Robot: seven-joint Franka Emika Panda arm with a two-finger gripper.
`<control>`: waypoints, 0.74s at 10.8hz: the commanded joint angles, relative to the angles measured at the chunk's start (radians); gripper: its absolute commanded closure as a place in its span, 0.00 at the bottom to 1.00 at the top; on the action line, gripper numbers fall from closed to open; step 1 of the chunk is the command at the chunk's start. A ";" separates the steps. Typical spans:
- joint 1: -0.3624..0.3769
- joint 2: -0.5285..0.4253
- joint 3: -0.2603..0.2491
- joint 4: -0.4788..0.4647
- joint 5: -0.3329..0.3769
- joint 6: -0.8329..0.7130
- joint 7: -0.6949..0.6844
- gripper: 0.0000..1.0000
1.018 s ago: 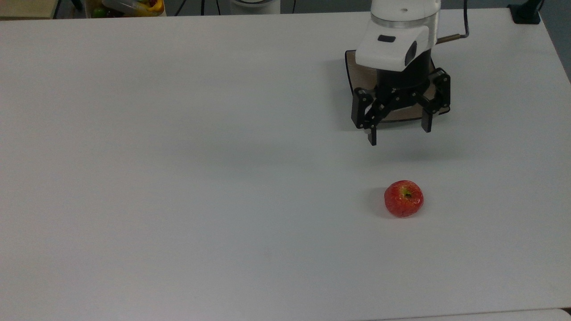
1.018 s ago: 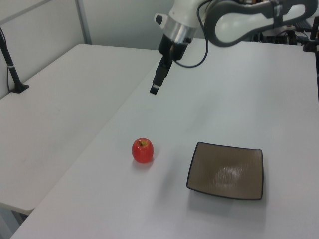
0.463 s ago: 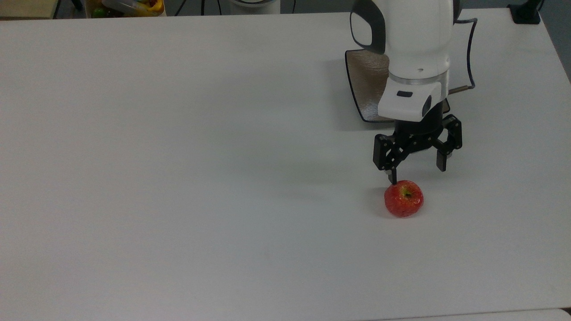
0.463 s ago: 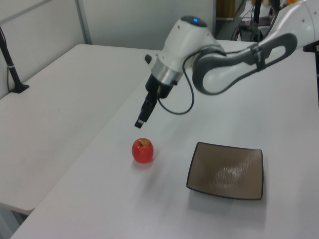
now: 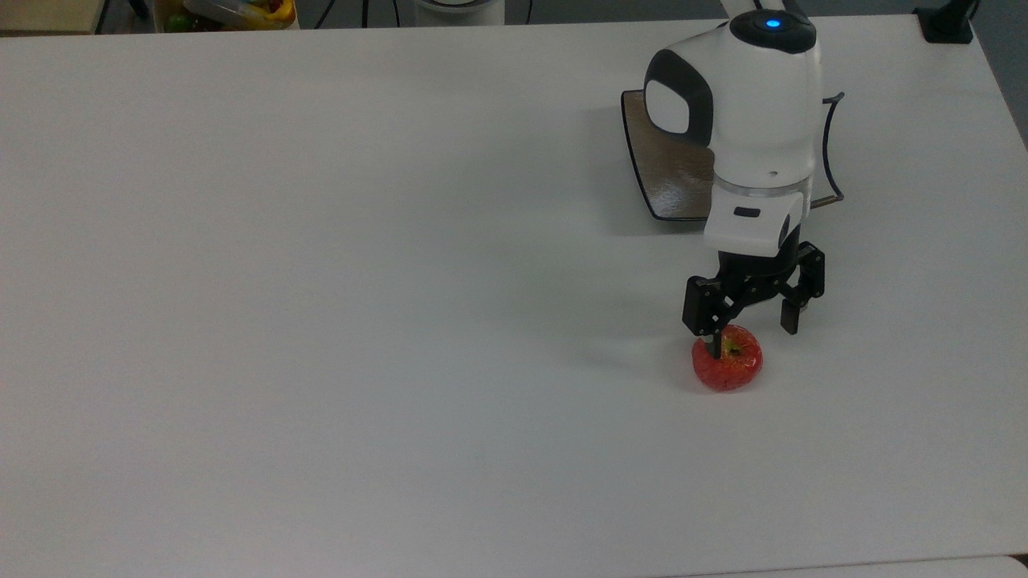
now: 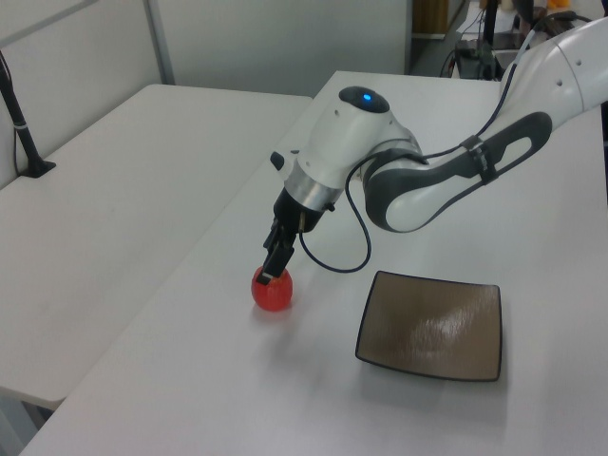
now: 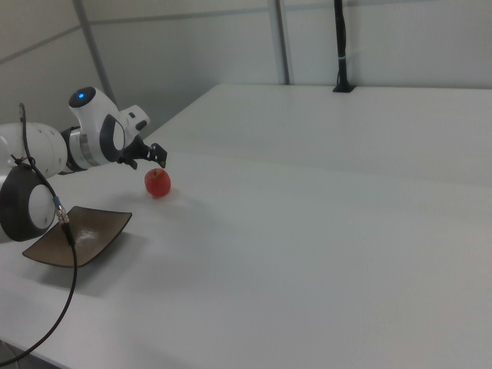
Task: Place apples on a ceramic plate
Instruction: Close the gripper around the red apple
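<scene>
The apple [image 5: 727, 368] lies on the white worktop [image 5: 321, 321] in the lower right part of the top view, red and glossy, with a yellow-green patch around its stem. In the left view it [image 6: 272, 291] sits a little left of the centre, and in the right view it [image 7: 157, 183] is at the middle left.

The end effector [image 5: 753, 337] hangs directly over the apple with its two black fingers spread apart — one fingertip [image 5: 716, 347] overlaps the top of the fruit in the top view, the other one is off its upper right side. Nothing is clamped between them. In the left view the end effector [image 6: 274, 266] reaches down to the top of the apple; whether it touches the skin I cannot tell.

The ceramic plate [image 5: 666, 172] is above the apple in the top view, partly covered by the white arm [image 5: 751, 120]. In the left view the plate [image 6: 432, 325] is at the lower right, square and brown-grey with a dark rim, well apart from the apple and with nothing in it. In the right view the plate [image 7: 81, 234] is at the lower left — a black cable [image 7: 65, 269] passes in front of it.
</scene>
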 commanded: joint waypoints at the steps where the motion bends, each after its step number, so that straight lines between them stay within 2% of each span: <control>1: 0.008 0.047 -0.007 0.015 -0.081 0.063 0.077 0.00; 4: 0.005 0.073 -0.007 -0.003 -0.202 0.084 0.163 0.00; 7: 0.005 0.086 -0.007 -0.003 -0.218 0.084 0.169 0.00; 8: 0.003 0.086 -0.007 -0.003 -0.218 0.086 0.169 0.07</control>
